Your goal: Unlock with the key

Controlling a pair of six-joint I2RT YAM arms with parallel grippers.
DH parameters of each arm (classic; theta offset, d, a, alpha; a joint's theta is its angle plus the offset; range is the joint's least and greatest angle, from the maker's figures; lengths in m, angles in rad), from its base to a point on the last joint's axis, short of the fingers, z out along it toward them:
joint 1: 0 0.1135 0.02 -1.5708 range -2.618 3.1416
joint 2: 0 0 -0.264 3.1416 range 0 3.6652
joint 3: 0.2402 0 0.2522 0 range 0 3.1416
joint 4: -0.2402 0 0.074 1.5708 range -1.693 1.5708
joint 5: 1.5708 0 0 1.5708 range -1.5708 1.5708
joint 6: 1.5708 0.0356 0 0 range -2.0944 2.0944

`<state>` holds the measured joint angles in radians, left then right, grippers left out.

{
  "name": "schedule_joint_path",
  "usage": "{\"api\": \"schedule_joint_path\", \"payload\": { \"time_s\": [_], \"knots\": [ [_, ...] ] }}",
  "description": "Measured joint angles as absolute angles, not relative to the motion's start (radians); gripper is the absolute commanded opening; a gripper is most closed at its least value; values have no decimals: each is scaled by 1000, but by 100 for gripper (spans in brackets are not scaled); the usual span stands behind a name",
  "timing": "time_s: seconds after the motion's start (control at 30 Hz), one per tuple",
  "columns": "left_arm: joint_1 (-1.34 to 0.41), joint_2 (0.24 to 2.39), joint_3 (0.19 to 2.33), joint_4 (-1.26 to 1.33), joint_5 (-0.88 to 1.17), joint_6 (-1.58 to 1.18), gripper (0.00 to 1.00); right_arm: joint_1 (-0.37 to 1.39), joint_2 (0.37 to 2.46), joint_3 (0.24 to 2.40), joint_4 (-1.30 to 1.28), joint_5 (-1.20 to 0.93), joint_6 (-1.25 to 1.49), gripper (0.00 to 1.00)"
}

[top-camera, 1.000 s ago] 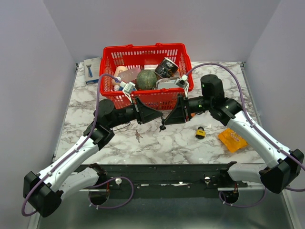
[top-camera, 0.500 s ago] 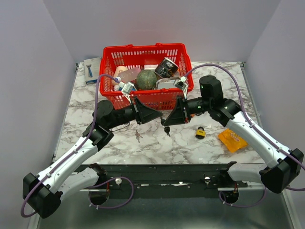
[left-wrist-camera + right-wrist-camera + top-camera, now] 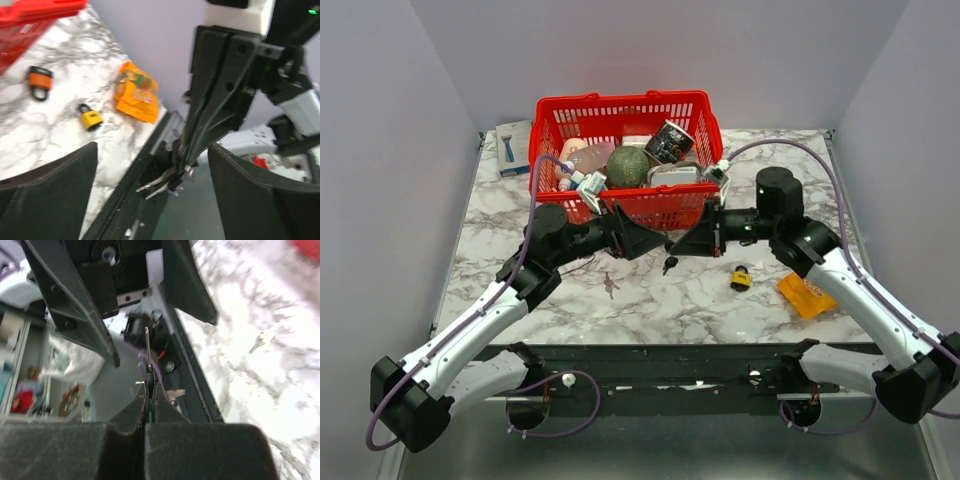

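Two arms reach in from the near edge and meet tip to tip over the table. Nearest on the marble lie one set of loose keys, one yellow padlock and one orange packet, the padlock near the packet but apart from it. Just past them the right gripper is clamped on the held keys, which dangle clear of the table. The left gripper faces it with its fingers spread wide, gripping nothing. Behind both stands one red basket full of goods, and at the far left corner lies one blue box.

The overhead view shows one padlock only. The left wrist view shows two: the yellow one and, beyond it toward the basket, an orange padlock, which the right arm hides from above. That view also shows two silver blades hanging from the right gripper's tips. The right wrist view shows the grip closest: both fingers are pressed together on a key's head, and its blade stands straight out from them.
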<state>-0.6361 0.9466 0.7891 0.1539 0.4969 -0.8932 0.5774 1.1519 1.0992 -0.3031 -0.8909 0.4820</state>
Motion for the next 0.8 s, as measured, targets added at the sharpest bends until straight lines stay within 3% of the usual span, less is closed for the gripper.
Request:
{"api": "schedule_joint_path", "payload": {
  "time_s": [0.33,0.63,0.8],
  "knots": [
    [-755,1122,968,-29,337,-648,86,282,879,1002,-370,-626,516,1],
    [-910,1588,1222,-137,275,-476,82,245,680,1168,-642,-203,488,1],
    [-963,1794,1398,-211,194,-395,76,243,584,1223,-712,-87,485,1]
  ]
}}
